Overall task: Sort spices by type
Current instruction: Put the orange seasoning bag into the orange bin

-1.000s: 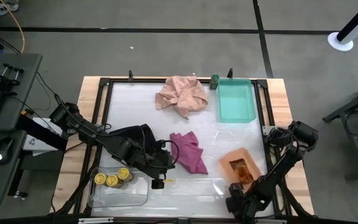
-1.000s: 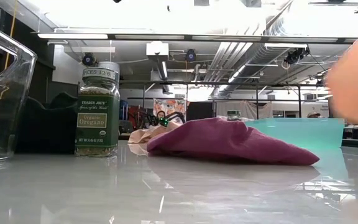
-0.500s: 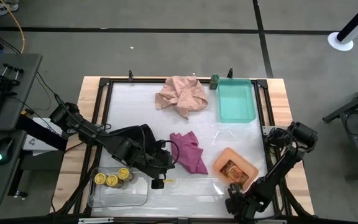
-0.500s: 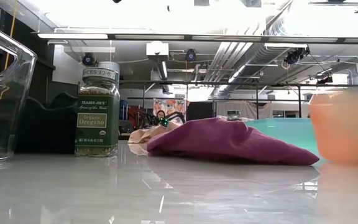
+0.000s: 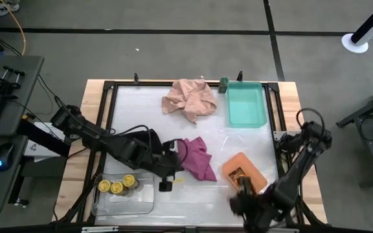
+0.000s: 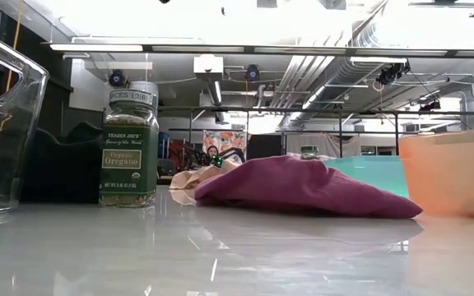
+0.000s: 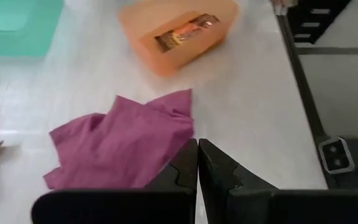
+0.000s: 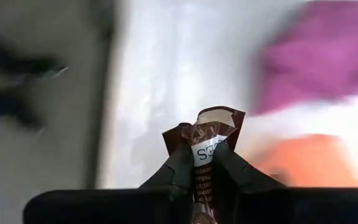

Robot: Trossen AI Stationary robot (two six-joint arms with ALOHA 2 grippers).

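Glossy white tabletop [image 5: 141, 107] fills a black-framed bench on wooden boards, with grey floor crossed by dark tape lines around it; the low view looks past it into a workshop hung with strip lights and ceiling ducts. From above, the crumpled pink cloth [image 5: 189, 98] lies at the far edge beside the teal plastic tray [image 5: 245, 105], the magenta cloth [image 5: 196, 157] sits mid-table, the orange plastic tray [image 5: 244, 171] lies near the right front, and the clear plastic tray [image 5: 123, 200] at the left front holds three small yellow-lidded jars [image 5: 117, 186]. Only the low view shows the dark-green glass jar [image 6: 128, 150], upright between the clear tray and the magenta cloth, labelled "Trader Joe's Organic Oregano" with "SPICES" on its lid band. The left wrist view looks into the orange tray, where a flat brown-orange packet [image 7: 180, 36] lies. The left gripper [image 7: 197, 163] hangs at the magenta cloth's near edge, fingers pressed together on nothing. The right gripper [image 8: 201, 158], raised at the front just beside the orange tray, pinches a second brown packet [image 8: 207, 140] by its crimped top; its white label shows letters starting "S", the rest unreadable.
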